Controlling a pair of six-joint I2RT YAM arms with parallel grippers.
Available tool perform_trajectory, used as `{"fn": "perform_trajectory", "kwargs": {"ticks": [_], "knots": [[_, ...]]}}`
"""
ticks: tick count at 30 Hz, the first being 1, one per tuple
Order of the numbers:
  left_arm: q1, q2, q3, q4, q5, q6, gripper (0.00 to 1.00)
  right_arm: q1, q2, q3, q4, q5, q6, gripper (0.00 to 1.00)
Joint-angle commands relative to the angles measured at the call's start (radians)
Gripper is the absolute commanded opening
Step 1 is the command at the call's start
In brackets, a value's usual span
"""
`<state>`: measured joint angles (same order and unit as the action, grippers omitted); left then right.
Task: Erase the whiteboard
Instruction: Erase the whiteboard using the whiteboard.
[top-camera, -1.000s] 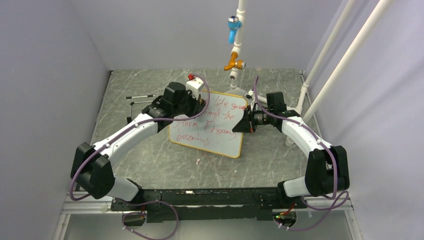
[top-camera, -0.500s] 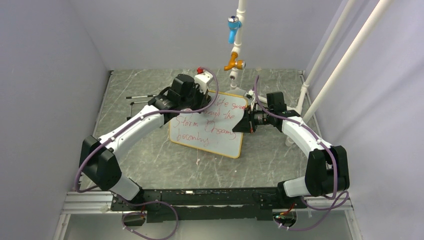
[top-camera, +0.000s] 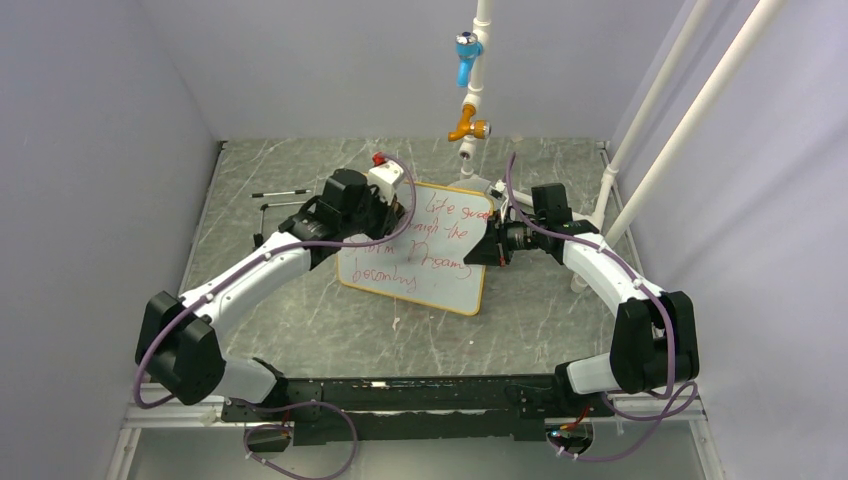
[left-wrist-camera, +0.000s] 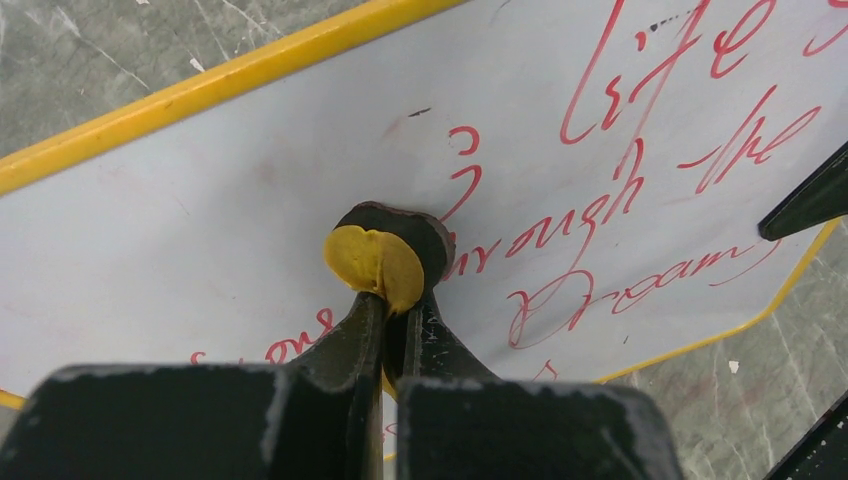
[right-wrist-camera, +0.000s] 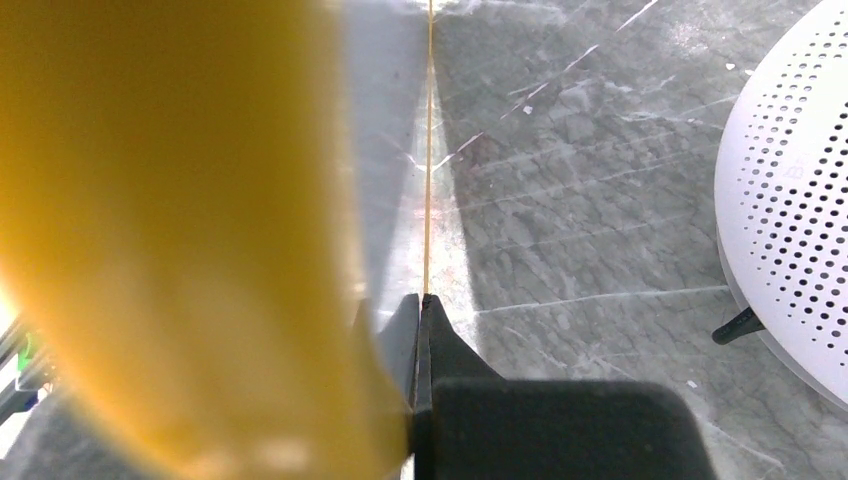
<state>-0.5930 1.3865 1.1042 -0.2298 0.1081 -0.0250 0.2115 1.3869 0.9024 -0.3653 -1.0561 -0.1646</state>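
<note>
**Ana:** Since half a second ago the left gripper (left-wrist-camera: 392, 305) has swung back toward the near left across the whiteboard (top-camera: 440, 285). The right gripper (right-wrist-camera: 420, 305) hasn't shifted.

**Ben:** What has each got hold of?

**Ana:** The left jaws are closed tight on a small round eraser (left-wrist-camera: 385, 260) with a yellow foam back and a dark felt face. The felt is pressed flat against the board. The right jaws are closed too, and as far as the right wrist view shows they're pinched on the yellow frame at the board's right edge. I'd guess that's to steady it.

**Ben:** And where's the board?

**Ana:** It's held up over the grey marbled table (top-camera: 300, 310), between the two arms and turned a little askew.

**Ben:** How far along?

**Ana:** Early, I'd say. The patch toward the far left corner, around the eraser, is down to faint pink smudges, and the starts of the lines there are gone. The rest of the red writing (left-wrist-camera: 640, 190) is still easy to read: four lines, most of each intact. So most of the surface is left to wipe.

**Ben:** Counts?

**Ana:** One whiteboard, one eraser and two grippers, both closed. There's one white perforated disc (right-wrist-camera: 790, 180) on the table near the right gripper. Two thin dark rods (top-camera: 280, 193) lie off to the left, too small to identify.
</note>
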Motion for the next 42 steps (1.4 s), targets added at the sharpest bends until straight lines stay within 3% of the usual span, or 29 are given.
{"fn": "perform_trajectory", "kwargs": {"ticks": [1,9,22,27,34,42], "knots": [[0.004,0.028,0.075,0.046,0.040,0.005,0.00,0.026,-0.018,0.023,-0.011,0.000,-0.085,0.00],[-0.050,0.127,0.223,0.033,0.049,-0.012,0.00,0.025,-0.018,0.023,-0.009,0.002,-0.085,0.00],[0.055,-0.062,-0.041,0.067,-0.013,-0.008,0.00,0.028,-0.015,0.024,-0.012,0.000,-0.087,0.00],[0.029,0.000,0.046,0.075,0.034,-0.041,0.00,0.031,-0.017,0.026,-0.015,0.004,-0.090,0.00],[-0.101,0.096,0.229,0.047,-0.024,-0.052,0.00,0.029,-0.020,0.027,-0.017,0.007,-0.091,0.00],[-0.104,0.092,0.212,0.006,-0.169,-0.047,0.00,0.031,-0.025,0.029,-0.018,0.004,-0.093,0.00]]}}
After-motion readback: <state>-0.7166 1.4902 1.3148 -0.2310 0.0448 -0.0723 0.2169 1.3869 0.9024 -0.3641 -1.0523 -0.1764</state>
